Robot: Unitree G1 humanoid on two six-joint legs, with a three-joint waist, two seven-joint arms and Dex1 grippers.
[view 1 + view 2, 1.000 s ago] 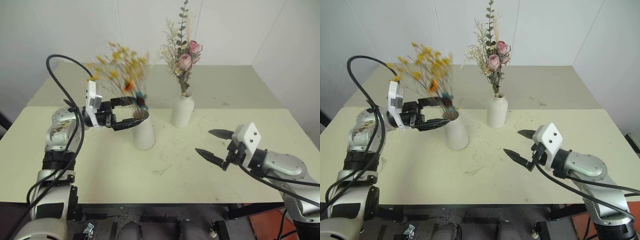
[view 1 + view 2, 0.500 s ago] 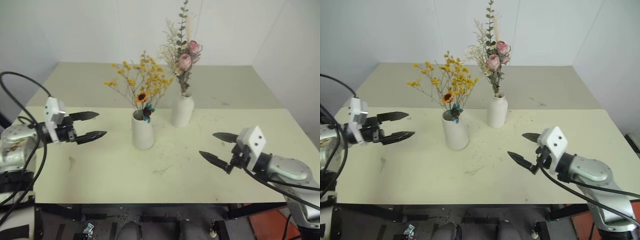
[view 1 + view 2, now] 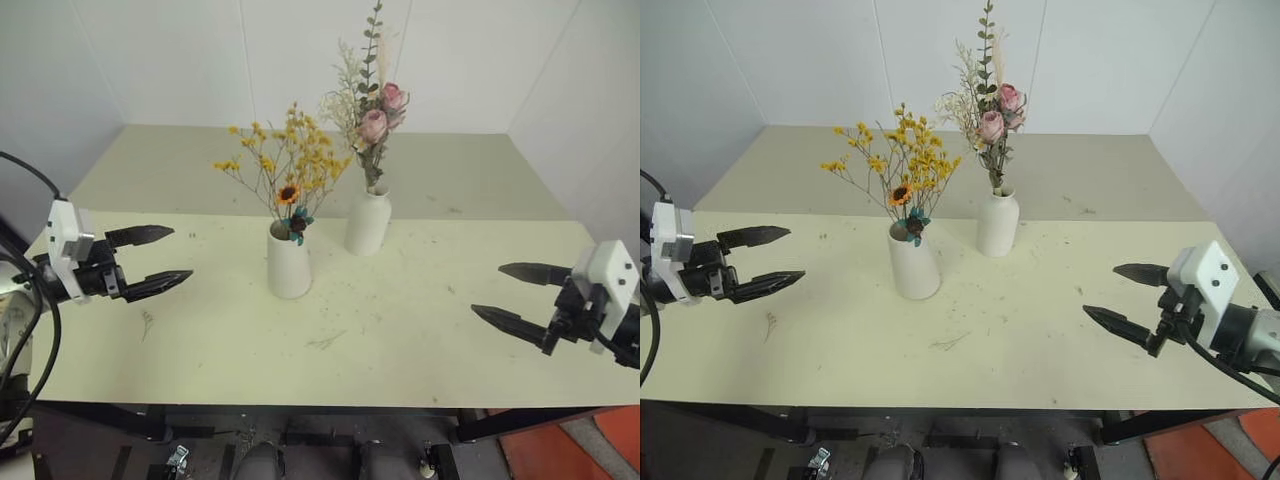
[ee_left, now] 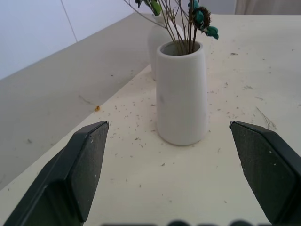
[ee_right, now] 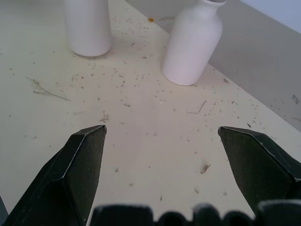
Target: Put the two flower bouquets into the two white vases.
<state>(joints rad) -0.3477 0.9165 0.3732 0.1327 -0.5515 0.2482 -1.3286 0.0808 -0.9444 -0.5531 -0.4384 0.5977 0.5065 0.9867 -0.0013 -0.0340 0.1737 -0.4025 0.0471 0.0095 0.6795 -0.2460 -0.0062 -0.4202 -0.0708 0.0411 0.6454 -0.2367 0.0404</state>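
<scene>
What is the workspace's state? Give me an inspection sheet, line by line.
Surface: pale yellow-green table, dusted with dried plant crumbs.
Job's things: yellow-orange dried spray stands in the plain tapered white vase; pink rose bouquet stands in the narrow-necked white bottle vase.
Clutter: loose dry twig before the vases.
Grippers: left gripper and right gripper empty, jaws open, at the table's sides.
Cables: black cable at the left arm.
Surroundings: white walls.
</scene>
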